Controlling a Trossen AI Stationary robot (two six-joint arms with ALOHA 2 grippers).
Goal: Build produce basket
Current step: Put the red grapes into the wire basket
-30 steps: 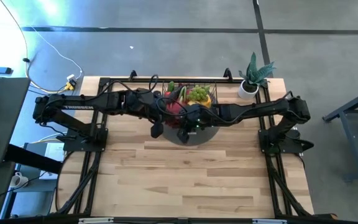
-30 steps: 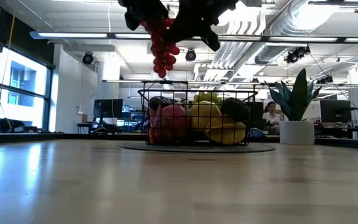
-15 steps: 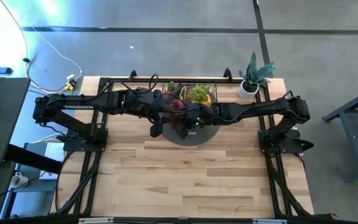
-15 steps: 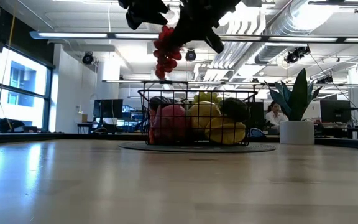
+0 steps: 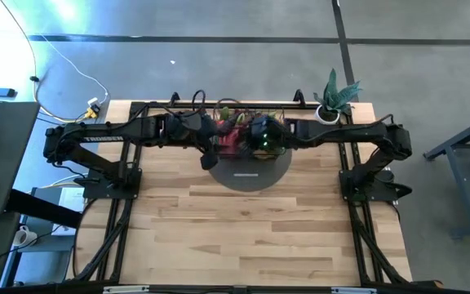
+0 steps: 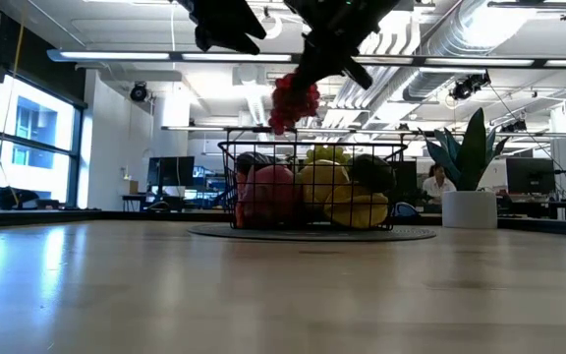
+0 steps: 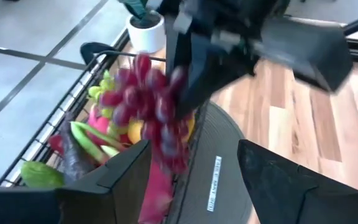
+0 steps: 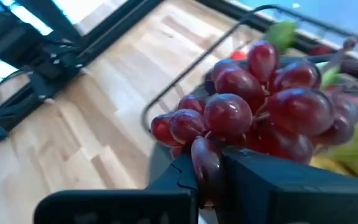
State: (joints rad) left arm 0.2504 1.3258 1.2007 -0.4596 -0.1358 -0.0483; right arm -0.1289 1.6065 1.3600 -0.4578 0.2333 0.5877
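Right tool clenches red grapes above basket; left tool released; lower gently before letting go.

Overhead, table-level, two wrist views

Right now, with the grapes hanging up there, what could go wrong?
1. The right claw pinches the red grapes by a thin bit of stem at the bunch's edge, above the basket; they might tear loose and drop outside.
2. The basket already looks full with a dragon fruit and yellow fruit, so the grapes may roll off.
3. The open left claw is close by and might bump the bunch.
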